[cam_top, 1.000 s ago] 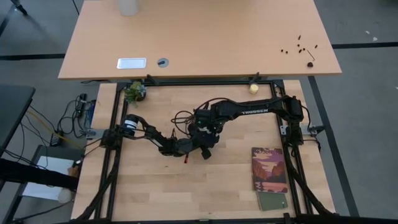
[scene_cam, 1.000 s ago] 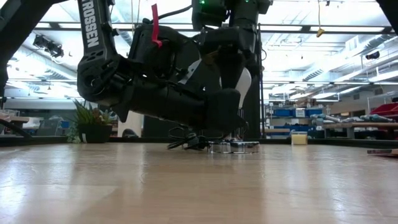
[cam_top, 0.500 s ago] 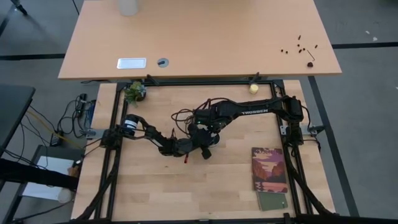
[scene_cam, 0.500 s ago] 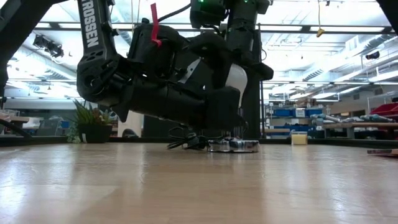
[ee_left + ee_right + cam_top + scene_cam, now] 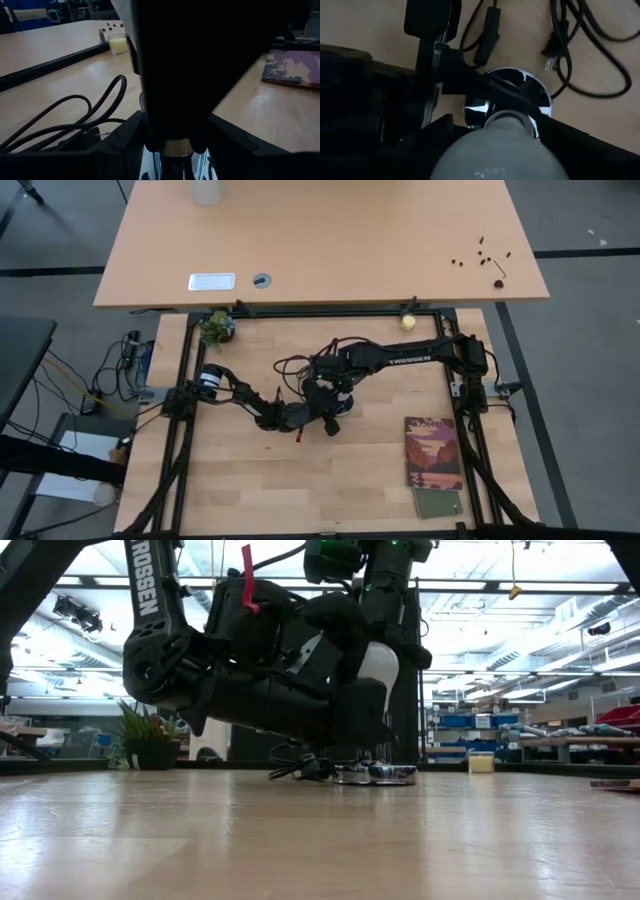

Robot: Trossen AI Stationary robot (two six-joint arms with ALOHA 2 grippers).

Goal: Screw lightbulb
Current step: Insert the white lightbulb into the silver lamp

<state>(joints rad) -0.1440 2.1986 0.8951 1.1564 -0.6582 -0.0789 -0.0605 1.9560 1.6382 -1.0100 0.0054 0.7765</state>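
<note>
The white lightbulb (image 5: 495, 150) stands upright, base down, over the round silver socket disc (image 5: 520, 82), which lies flat on the table (image 5: 380, 480). In the low view the lightbulb (image 5: 378, 665) shows above the disc (image 5: 385, 775). My right gripper (image 5: 335, 398) is above the disc, opening around the lightbulb. My left gripper (image 5: 325, 418) lies low over the table, coming from the left, shut on the socket's stem. The bulb's screw base is mostly hidden by the grippers. My left gripper holds the socket's upright stem between its two fingers, above the disc (image 5: 155, 160). The fingers come level from the table's left side, low over the table. The disc lies flat on the table. My right gripper is opening its two fingers around the lightbulb's round glass body (image 5: 485, 160). The fingers come from above, pointing down. The bulb is upright, its neck (image 5: 510, 117) down at the middle of the socket disc.
The socket's black cord (image 5: 290, 367) lies in loops on the table just beyond the disc. A booklet (image 5: 434, 452) lies toward the near right. A small yellowish cylinder (image 5: 408, 322) sits at the far edge and a small plant (image 5: 216, 328) at the far left corner.
My right gripper has turned about the upright bulb over the socket disc, and more of the white bulb now shows in the low view. The disc has stayed where it was.
</note>
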